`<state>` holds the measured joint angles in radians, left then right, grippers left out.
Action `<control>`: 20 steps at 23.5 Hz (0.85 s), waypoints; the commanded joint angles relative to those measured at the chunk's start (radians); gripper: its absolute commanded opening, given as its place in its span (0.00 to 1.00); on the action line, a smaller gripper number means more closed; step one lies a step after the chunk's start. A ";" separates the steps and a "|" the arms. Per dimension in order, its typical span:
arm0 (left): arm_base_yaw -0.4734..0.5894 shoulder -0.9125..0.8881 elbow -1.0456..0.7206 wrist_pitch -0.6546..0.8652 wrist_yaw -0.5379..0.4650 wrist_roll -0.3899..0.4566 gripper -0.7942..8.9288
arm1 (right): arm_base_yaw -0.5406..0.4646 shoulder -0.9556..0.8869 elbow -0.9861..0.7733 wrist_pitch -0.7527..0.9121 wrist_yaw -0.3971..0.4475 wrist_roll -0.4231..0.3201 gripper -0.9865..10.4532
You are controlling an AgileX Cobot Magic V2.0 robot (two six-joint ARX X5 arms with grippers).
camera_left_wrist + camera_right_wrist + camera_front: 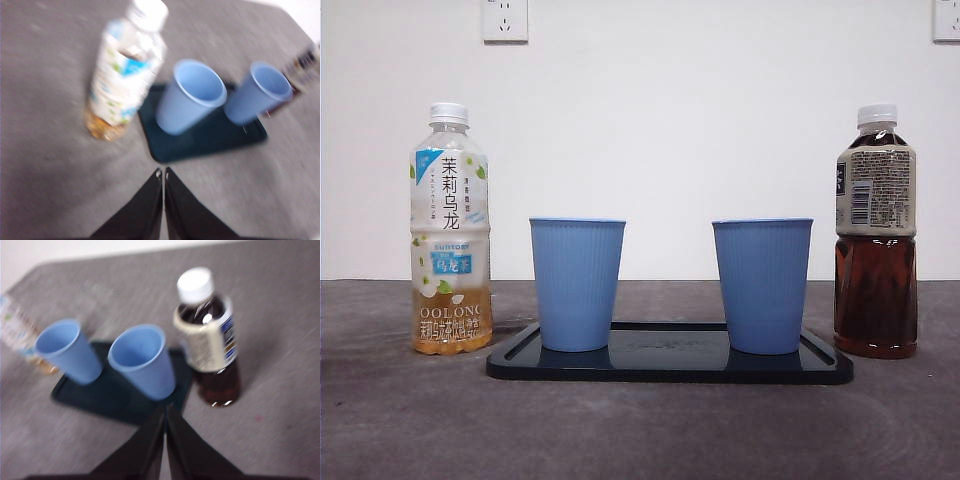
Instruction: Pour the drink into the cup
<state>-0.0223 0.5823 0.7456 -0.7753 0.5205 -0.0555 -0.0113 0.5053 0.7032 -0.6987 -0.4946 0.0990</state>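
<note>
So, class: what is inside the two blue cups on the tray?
Both wrist views look into the left cup and right cup: the visible inner walls look bare, no drink. The blurred pictures hide the very bottoms. Both stand on the dark tray.

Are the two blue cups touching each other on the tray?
Apart. The front view shows bare wall and tray between the left cup and the right cup.

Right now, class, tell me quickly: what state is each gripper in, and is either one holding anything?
Left gripper: closed, holding nothing, short of the oolong bottle.
Right gripper: closed, holding nothing, short of the dark tea bottle.
</note>
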 commanded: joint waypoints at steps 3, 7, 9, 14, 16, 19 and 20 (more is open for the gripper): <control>-0.042 0.032 0.034 -0.060 0.030 0.101 0.09 | 0.047 0.043 0.059 -0.098 -0.032 -0.074 0.09; -0.075 0.031 0.034 -0.067 0.030 0.120 0.09 | 0.096 0.056 0.072 -0.173 -0.026 -0.100 0.09; -0.078 0.031 0.034 -0.062 0.030 0.119 0.09 | 0.103 0.055 0.072 -0.185 -0.025 -0.111 0.09; -0.078 0.031 0.034 -0.061 0.030 0.115 0.48 | 0.103 0.055 0.072 -0.185 0.014 -0.106 0.44; -0.078 0.031 0.034 -0.061 0.030 0.114 0.50 | 0.104 0.055 0.070 -0.185 0.039 -0.106 0.45; -0.078 0.031 0.034 -0.047 0.030 0.088 0.50 | 0.110 0.056 0.068 -0.185 0.043 -0.103 0.45; -0.078 0.031 0.034 -0.041 0.030 0.088 0.50 | 0.113 0.056 0.067 -0.185 0.047 -0.096 0.45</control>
<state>-0.0971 0.6086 0.7605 -0.8276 0.5484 0.0364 0.0986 0.5549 0.7635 -0.8871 -0.4477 0.0010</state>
